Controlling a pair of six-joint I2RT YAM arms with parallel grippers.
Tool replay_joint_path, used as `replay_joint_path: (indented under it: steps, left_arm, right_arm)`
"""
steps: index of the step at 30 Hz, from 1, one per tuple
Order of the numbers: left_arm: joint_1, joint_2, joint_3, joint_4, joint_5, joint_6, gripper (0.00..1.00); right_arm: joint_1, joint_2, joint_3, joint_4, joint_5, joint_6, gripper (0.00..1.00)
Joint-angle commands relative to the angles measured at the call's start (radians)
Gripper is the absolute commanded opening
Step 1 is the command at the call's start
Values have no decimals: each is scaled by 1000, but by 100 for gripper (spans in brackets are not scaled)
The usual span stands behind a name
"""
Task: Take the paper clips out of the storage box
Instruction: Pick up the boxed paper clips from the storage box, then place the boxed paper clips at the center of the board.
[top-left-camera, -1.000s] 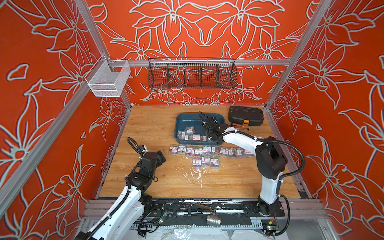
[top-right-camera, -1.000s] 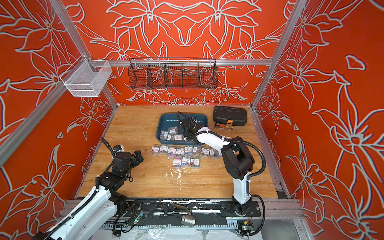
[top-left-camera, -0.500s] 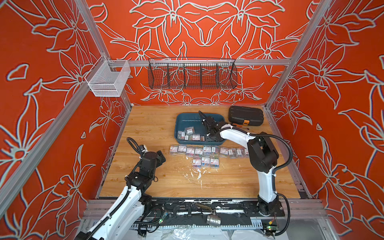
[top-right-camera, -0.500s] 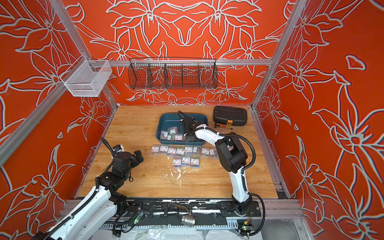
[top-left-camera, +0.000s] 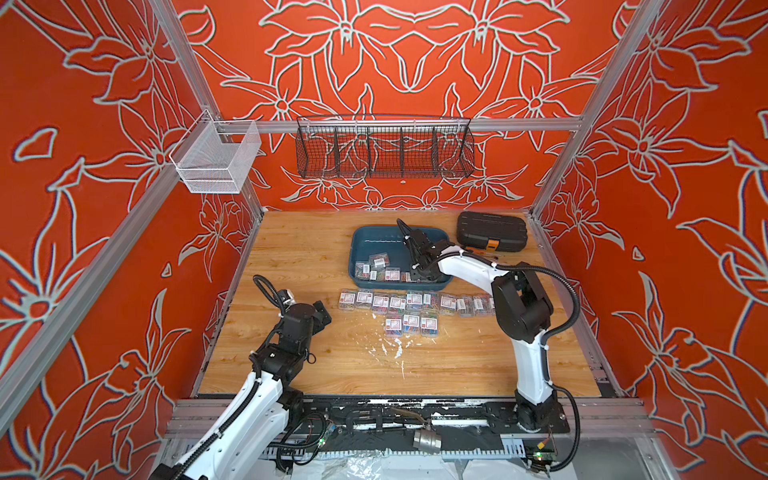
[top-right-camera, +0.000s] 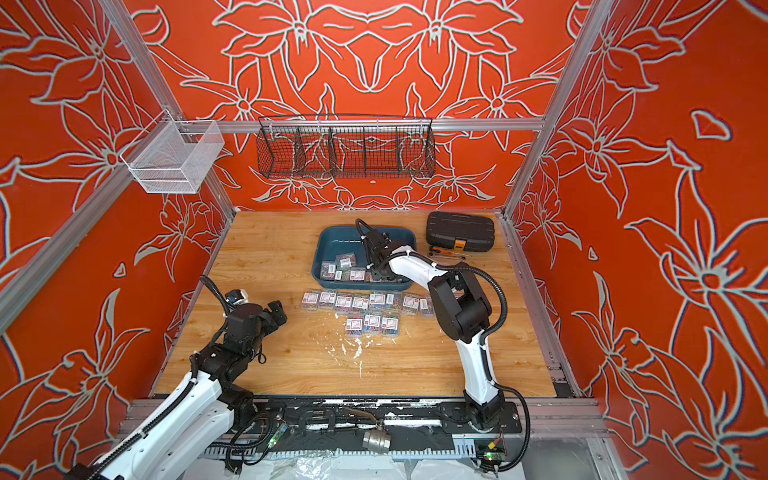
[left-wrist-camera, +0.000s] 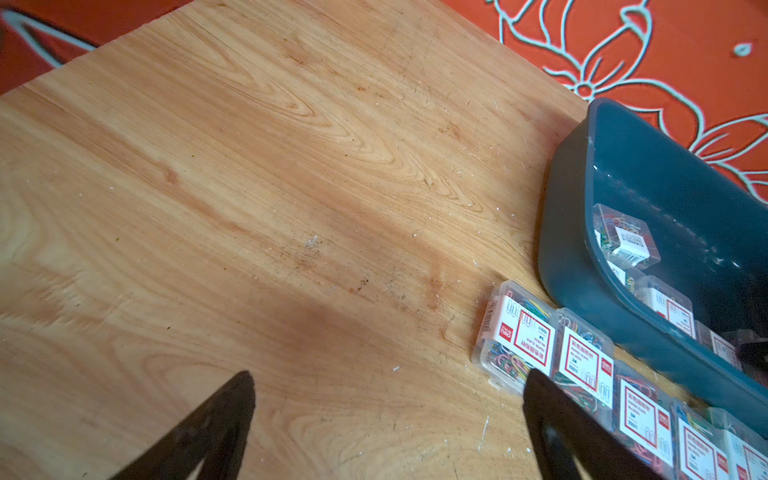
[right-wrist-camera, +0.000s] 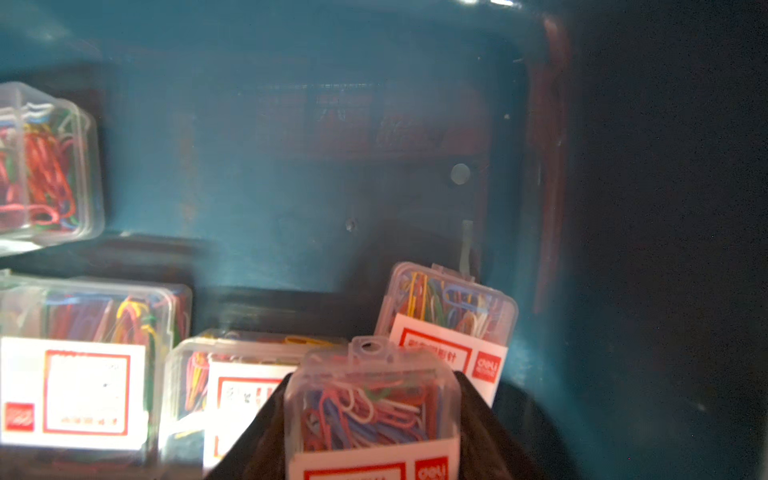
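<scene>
- Right gripper (right-wrist-camera: 372, 376): reaches down into the storage box (top-left-camera: 380, 243); its two dark fingers (right-wrist-camera: 266, 419) lie flush against opposite sides of one box of paper clips (right-wrist-camera: 370, 409), so it is clamped on that box; the box's white-and-red label faces the wrist camera and its clear end points away from the gripper.
- Grip location: in both top views the right gripper (top-left-camera: 419, 273) (top-right-camera: 380, 274) sits close to the storage box's front wall, right of its middle.
- Loose boxes inside (right-wrist-camera: 83, 365): several more lie beside the gripped one, along the front wall and toward the front left corner of the storage box (right-wrist-camera: 270, 187); one leans just beside the gripped box (right-wrist-camera: 449, 316); the back of the storage box shows bare floor.
- Storage box on the table (top-left-camera: 291, 249): stands near the back edge, about centred from left to right; a black case (top-left-camera: 490, 230) lies beside it in the back right corner.
- Paper clips on the table (top-left-camera: 399, 301): one long row of boxes lies just in front of the storage box's front wall; a short row of three (top-left-camera: 411, 324) lies directly in front of that.
- Left gripper (left-wrist-camera: 388, 376): jaws spread wide and empty; it hangs over bare wood toward the table's left edge (top-left-camera: 322, 311), near the left end of the long row (left-wrist-camera: 519, 340).
- Surroundings: white flecks (top-left-camera: 390, 349) mark the wood in front of the short row; a black wire basket (top-left-camera: 384, 151) hangs on the back wall; a white mesh basket (top-left-camera: 216, 162) hangs at the back left post.
</scene>
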Motion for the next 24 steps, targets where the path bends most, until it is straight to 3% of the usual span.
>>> replay_joint_path:
  steps: [1,13,24]
  left_arm:
    - [6,-14,-3,0,-17,-18,98]
    - [6,-46,-17,0,-15,-18,98]
    - [6,-65,-28,11,8,-9,98]
  right_arm:
    - [-2,-106,-12,-15,20,-9,49]
    - [-1,-441,-297,48,53,51,46]
    - [25,-772,-769,140,0,204,45]
